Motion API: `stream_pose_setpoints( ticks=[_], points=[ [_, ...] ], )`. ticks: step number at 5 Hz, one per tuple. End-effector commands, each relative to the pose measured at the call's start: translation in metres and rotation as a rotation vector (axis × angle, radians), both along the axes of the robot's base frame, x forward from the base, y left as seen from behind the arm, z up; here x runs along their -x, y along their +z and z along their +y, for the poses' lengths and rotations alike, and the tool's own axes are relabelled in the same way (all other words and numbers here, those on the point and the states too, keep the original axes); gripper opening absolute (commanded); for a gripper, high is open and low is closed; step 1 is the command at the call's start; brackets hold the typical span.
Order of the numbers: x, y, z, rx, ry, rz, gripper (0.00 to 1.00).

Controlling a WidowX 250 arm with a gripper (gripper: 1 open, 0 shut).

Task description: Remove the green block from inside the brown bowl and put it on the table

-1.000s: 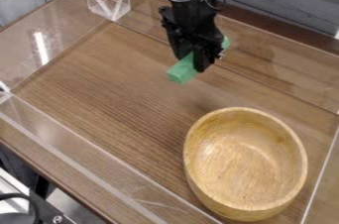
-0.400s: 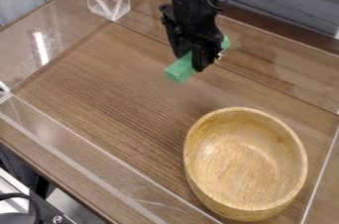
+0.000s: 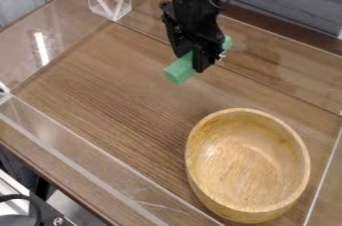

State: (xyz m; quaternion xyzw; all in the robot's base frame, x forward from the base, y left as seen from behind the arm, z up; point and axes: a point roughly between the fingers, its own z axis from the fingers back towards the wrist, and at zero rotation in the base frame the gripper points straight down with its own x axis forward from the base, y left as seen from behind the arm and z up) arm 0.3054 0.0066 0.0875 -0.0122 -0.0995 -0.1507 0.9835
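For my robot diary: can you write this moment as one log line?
pincer: shut on green block | block: above table | brown bowl: empty

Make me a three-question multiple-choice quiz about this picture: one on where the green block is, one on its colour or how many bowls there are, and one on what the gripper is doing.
1. Where is the green block?
A. inside the bowl
B. in the gripper, above the table
C. lying on the table's front edge

2. How many bowls are on the table?
A. one
B. two
C. three

3. What state is the gripper in?
A. wide open, empty
B. out of view
C. shut on the block

Answers: 1 B, the block hangs between the jaws, well away from the bowl. 2 A, only one wooden bowl shows. 3 C, the jaws pinch the green block.
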Motion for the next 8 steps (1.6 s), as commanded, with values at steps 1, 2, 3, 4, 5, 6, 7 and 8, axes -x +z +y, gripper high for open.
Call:
stream_pose_setpoints(
  ticks=[1,2,3,4,5,6,7,8],
  points=[
    [-0.004,0.018,-0.002,-0.015,-0.019,-0.067,0.0],
    [-0.005,0.016,-0.003,-0.024,-0.03,-0.073,0.0],
    [-0.005,0.016,0.0,-0.033,-0.027,-0.077,0.0],
    [-0.015,0.018,0.009,-0.041,-0.013,-0.097,0.0],
    [-0.026,0.018,0.018,-0.049,0.001,-0.116,0.0],
    [-0.035,0.018,0.029,-0.054,0.02,-0.128,0.0],
    [-0.043,0.016,0.04,-0.059,0.038,-0.14,0.0],
    [-0.052,0.014,0.048,-0.063,0.055,-0.15,0.0]
  ],
)
